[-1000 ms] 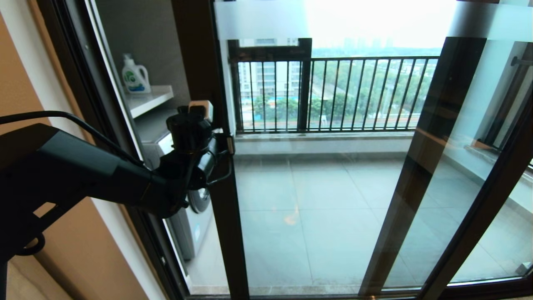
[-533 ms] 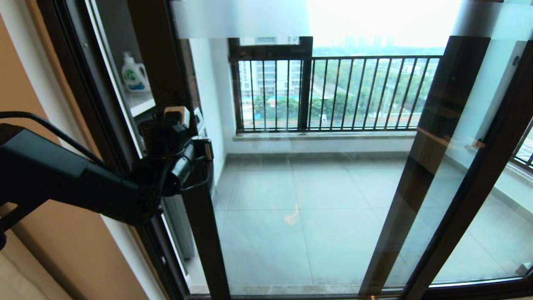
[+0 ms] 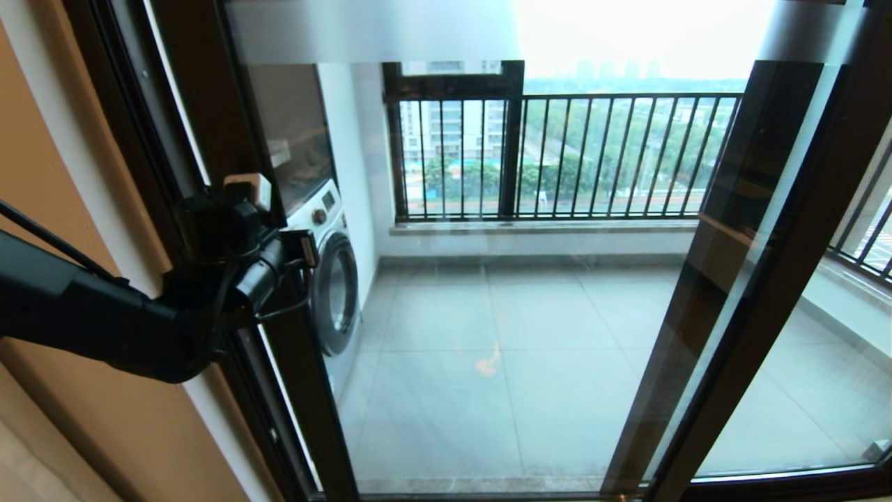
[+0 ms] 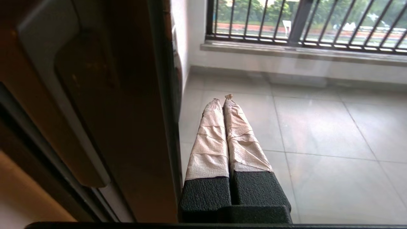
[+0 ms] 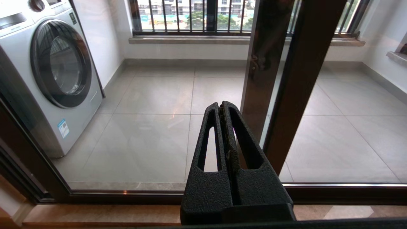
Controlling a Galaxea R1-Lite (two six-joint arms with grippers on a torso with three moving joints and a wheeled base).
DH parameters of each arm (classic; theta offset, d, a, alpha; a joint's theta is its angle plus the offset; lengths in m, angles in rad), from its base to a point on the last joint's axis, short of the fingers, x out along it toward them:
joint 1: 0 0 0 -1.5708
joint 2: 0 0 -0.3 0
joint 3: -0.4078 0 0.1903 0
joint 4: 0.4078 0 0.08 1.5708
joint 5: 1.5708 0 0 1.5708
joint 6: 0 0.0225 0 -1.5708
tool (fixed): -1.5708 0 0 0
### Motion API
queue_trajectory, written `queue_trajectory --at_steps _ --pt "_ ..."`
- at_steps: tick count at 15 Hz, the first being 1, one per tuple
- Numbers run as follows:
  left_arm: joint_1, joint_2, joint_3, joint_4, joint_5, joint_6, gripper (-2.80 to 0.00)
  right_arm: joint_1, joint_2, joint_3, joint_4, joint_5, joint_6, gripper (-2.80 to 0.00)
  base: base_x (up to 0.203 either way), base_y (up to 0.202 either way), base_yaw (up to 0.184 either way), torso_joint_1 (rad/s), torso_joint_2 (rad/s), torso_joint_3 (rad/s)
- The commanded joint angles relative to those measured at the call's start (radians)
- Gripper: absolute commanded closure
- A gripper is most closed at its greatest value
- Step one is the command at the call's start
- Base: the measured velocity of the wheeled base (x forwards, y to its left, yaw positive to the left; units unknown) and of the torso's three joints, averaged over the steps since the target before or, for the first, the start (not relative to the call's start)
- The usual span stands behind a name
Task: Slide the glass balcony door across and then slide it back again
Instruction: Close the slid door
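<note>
The glass balcony door (image 3: 529, 335) fills the head view, with a frosted strip (image 3: 369, 31) along its top. Its dark brown left stile (image 3: 293, 362) stands close to the outer frame (image 3: 132, 104). My left gripper (image 4: 222, 99) is shut and empty. Its tape-wrapped fingers (image 4: 210, 140) lie right beside the stile's inner edge (image 4: 165, 127), pointing at the glass. A pale bar handle (image 4: 44, 73) shows on the stile. My right gripper (image 5: 221, 106) is shut and empty, held low before the glass, and is out of the head view.
Behind the glass a washing machine (image 3: 336, 286) stands on the tiled balcony floor (image 3: 543, 390), with a railing (image 3: 557, 157) beyond. A second dark-framed panel's stile (image 3: 697, 293) overlaps the door's right stile (image 3: 787, 279). A beige wall (image 3: 63, 160) is at left and the floor track (image 5: 127, 194) below.
The door has slid steadily left with my left arm travelling alongside its stile. The open gap at the left has narrowed, and the detergent bottle and most of the shelf are now hidden.
</note>
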Motion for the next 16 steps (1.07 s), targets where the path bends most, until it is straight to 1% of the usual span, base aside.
queue_trajectory --at_steps 1,2,5,7,9,12,15,16 --pt "0.035 0.000 0.026 -0.062 -0.013 0.004 0.00 0.000 0.000 0.009 0.000 0.001 -0.001 0.00 0.000 0.000 0.000 0.000 0.00 0.000" --pt "0.049 0.005 0.033 -0.099 -0.022 0.008 0.00 0.000 0.000 0.009 0.000 0.001 -0.001 0.00 0.000 0.000 0.000 0.000 0.00 0.000" --pt "0.084 0.011 0.033 -0.103 -0.043 0.009 0.00 0.000 0.000 0.009 0.000 0.001 -0.001 0.00 0.000 0.000 0.000 0.000 0.00 0.000" --pt "0.121 0.031 0.024 -0.105 -0.070 0.010 0.00 0.000 0.000 0.011 0.000 0.001 -0.001 0.00 0.000 0.000 0.000 0.000 0.00 0.000" --pt "0.148 0.045 0.011 -0.106 -0.081 0.010 0.00 0.000 0.000 0.009 -0.001 0.001 -0.001 0.00 0.000 0.000 0.000 0.000 0.00 0.000" --pt "0.170 0.051 -0.001 -0.106 -0.084 0.012 0.00 0.000 0.000 0.009 0.000 0.001 -0.001 0.00 0.000 0.000 0.000 0.000 0.00 0.000" --pt "0.203 0.069 -0.049 -0.106 -0.087 0.026 0.00 0.000 0.000 0.009 0.000 0.001 -0.001 0.00 0.000 0.000 0.000 0.000 0.00 0.000" --pt "0.217 0.073 -0.058 -0.106 -0.098 0.030 0.00 0.000 0.000 0.010 0.000 0.001 -0.001 0.00 0.000 0.000 0.000 0.000 0.00 0.000"
